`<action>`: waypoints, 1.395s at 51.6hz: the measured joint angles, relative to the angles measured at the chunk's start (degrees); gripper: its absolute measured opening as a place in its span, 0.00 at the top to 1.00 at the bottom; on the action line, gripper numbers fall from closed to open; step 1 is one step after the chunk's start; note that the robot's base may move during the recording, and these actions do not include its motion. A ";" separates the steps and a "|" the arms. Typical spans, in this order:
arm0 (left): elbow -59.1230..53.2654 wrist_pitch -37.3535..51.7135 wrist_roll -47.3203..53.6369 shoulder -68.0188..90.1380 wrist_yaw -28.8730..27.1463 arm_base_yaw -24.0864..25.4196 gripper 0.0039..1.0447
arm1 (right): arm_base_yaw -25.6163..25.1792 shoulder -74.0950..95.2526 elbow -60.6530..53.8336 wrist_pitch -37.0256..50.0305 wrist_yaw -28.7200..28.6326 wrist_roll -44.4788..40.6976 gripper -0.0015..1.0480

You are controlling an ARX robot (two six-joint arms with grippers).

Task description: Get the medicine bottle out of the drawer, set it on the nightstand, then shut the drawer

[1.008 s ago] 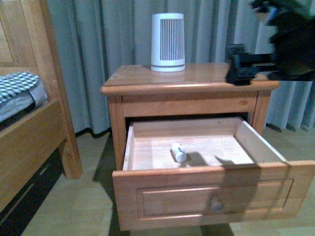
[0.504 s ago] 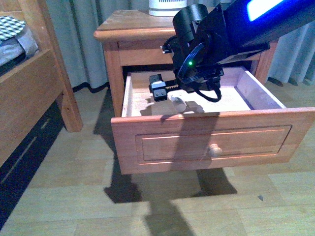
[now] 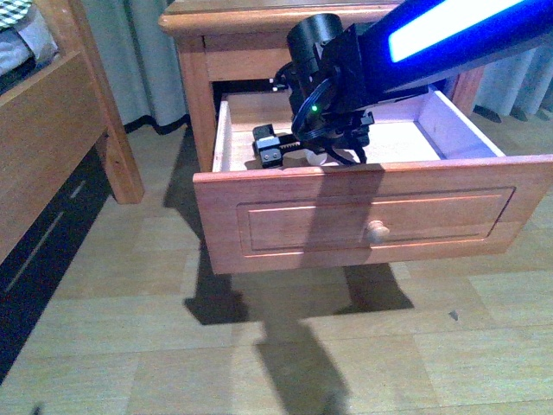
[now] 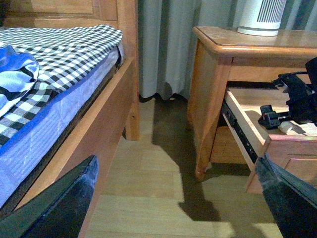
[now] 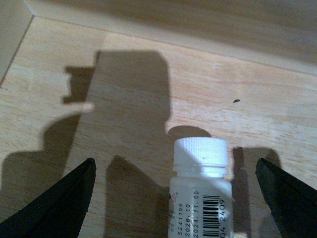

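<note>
The nightstand (image 3: 259,17) has its upper drawer (image 3: 371,216) pulled far out, knob (image 3: 375,231) facing me. My right gripper (image 3: 283,152) is down inside the drawer, open. The medicine bottle (image 5: 200,191) lies on the drawer floor between its two dark fingers (image 5: 59,201), with a gap on each side; its white cap and barcode label show. In the front view only a bit of the bottle (image 3: 318,159) peeks out under the arm. My left gripper (image 4: 178,198) hangs open over the floor, to the left of the nightstand (image 4: 218,69), holding nothing.
A wooden bed frame (image 3: 69,112) with checked bedding (image 4: 59,54) stands left of the nightstand. A white ribbed device (image 4: 261,17) sits on the nightstand top. Grey curtains (image 4: 163,44) hang behind. The drawer walls (image 3: 458,125) stand close round the right gripper.
My right arm came from above the nightstand top down into the open drawer and lowered round the bottle. The front view has tipped downward toward the floor.
</note>
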 joint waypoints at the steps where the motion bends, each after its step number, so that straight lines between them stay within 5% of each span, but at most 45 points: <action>1: 0.00 0.00 0.00 0.00 -0.02 0.00 0.06 | 0.00 0.11 0.00 0.15 0.07 0.50 0.07; 17: 0.00 0.00 0.00 0.00 -0.02 0.00 0.06 | 0.44 -6.34 -14.99 9.99 0.00 1.36 0.63; 21: 0.00 0.00 0.00 0.00 -0.02 0.00 0.06 | 0.33 -8.11 -18.45 12.74 0.09 0.28 0.70; 32: 0.00 0.00 0.00 0.00 -0.02 0.00 0.06 | -0.81 -15.91 -30.16 22.40 -0.50 -1.46 0.72; 48: 0.00 0.00 0.02 0.00 -0.02 0.00 0.06 | -3.19 -34.05 -37.59 20.48 -4.72 -1.16 0.72; 61: 0.00 0.00 0.00 0.00 0.00 0.00 0.06 | -4.04 -40.11 -34.75 19.10 -6.23 -1.16 0.72; 72: 0.00 0.00 0.02 0.00 -0.02 0.00 0.06 | -5.84 -35.65 -21.99 20.68 -1.97 -3.58 0.72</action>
